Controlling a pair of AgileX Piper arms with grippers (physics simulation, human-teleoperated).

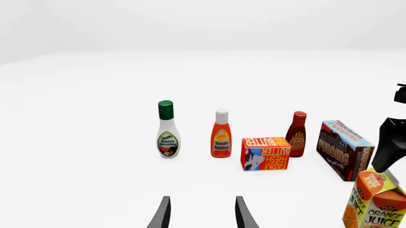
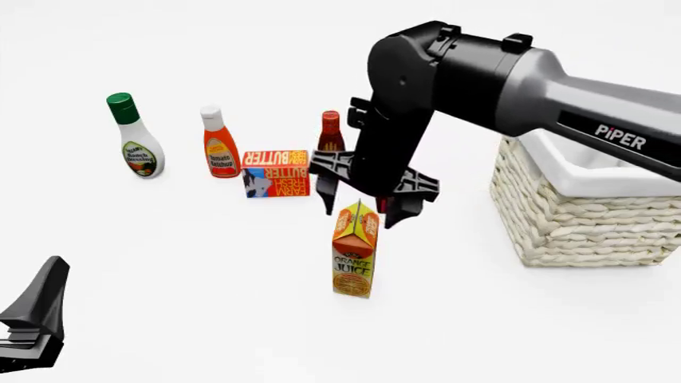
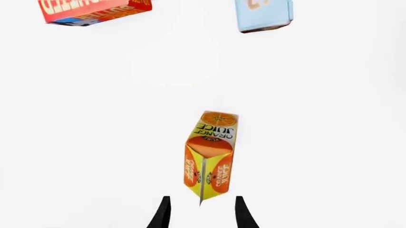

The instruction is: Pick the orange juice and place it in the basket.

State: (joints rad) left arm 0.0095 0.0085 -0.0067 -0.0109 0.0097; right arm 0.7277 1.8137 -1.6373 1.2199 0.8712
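Left wrist view: left gripper [image 1: 201, 213] open, fingers spread over bare table, holding nothing, idle. Ahead, a row of groceries: ranch dressing bottle [image 1: 168, 129], ketchup bottle [image 1: 221, 133], butter box [image 1: 265, 153], BBQ sauce bottle [image 1: 296, 132], chocolate pudding box [image 1: 345, 149]. Orange juice [image 1: 374, 199] upright at the view's edge, nearer than the row, with the dark right arm [image 1: 388, 142] just above it.

Front view: right gripper [image 2: 358, 199] poised directly over the gable top of the orange juice [image 2: 355, 250], fingers spread, one on either side of the ridge, apparently not yet pressing the carton. Carton upright on the table, in front of the butter box [image 2: 276, 173] and well apart from the basket [image 2: 580, 209], which stands to the right, partly behind the right arm. Left gripper [image 2: 35, 316] low at the near left, far from everything.

Right wrist view: right gripper [image 3: 201, 213] open, empty, carton ridge of the orange juice [image 3: 210, 154] lined up between the fingertips.

Judged step: approach for the pick, descent unfinished. Next move likely calls for lowering until the fingers straddle the carton's body below the gable, closing squarely on two flat sides, lifting straight, then carrying right over the basket rim. Off-centre squeeze near the sloped top could tip the carton.
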